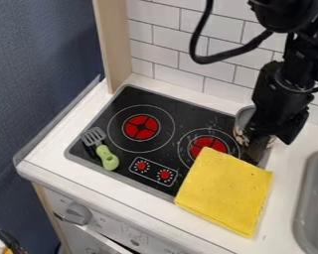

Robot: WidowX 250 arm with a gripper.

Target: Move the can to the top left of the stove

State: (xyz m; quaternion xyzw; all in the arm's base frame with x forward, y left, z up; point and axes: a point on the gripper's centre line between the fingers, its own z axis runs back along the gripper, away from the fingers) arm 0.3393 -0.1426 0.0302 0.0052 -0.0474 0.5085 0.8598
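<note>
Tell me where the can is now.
In the camera view, the can is at the back right corner of the stove, partly behind the gripper.

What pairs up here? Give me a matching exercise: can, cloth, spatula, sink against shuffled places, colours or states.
1. can
2. cloth
3. spatula
4. sink

A. yellow, lying over the front edge of the stove
B. grey, at the right edge of the view
C. partly hidden by the tool
D. green handle, on the stove's left side

Pairs: 1-C, 2-A, 3-D, 4-B
</note>
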